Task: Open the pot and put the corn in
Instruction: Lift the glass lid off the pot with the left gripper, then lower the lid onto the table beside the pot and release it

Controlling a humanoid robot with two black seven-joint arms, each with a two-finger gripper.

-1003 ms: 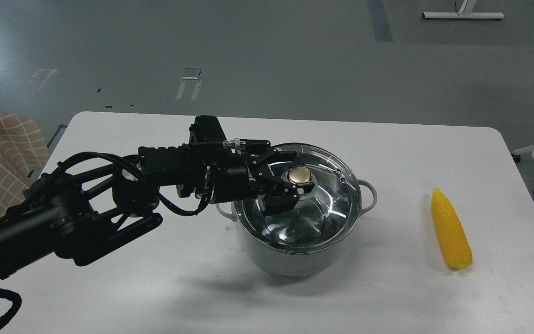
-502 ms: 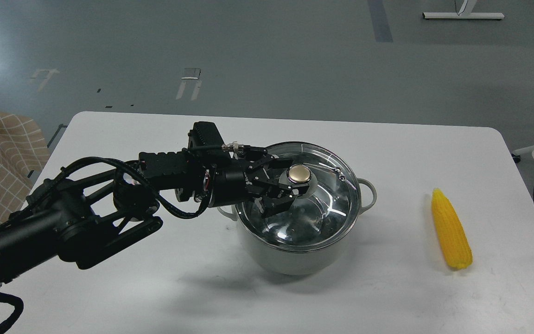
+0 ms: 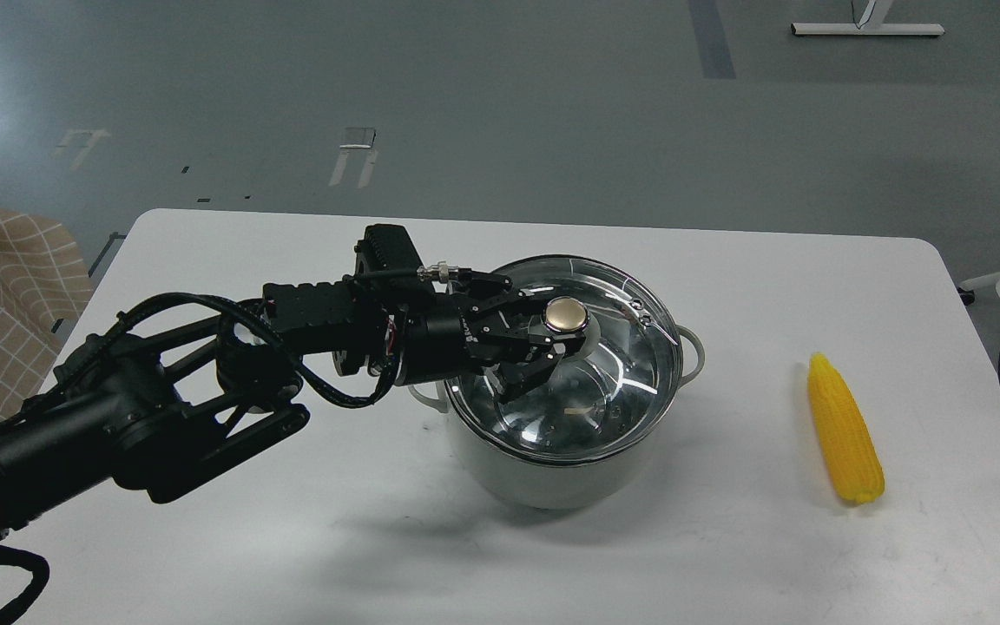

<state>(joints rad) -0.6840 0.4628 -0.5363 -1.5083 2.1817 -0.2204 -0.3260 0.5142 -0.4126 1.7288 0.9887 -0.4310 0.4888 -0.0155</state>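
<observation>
My left gripper (image 3: 562, 334) pinches the gold knob (image 3: 567, 314); next I lift the lid (image 3: 613, 365) off the pot (image 3: 543, 473). Corn (image 3: 845, 440) waits at three o'clock.

One pot (image 3: 552, 469) stands on the one white table (image 3: 292, 538), wearing one glass lid (image 3: 613, 382) with one gold knob (image 3: 566, 315). One corn (image 3: 845, 439) lies right of the pot.
</observation>
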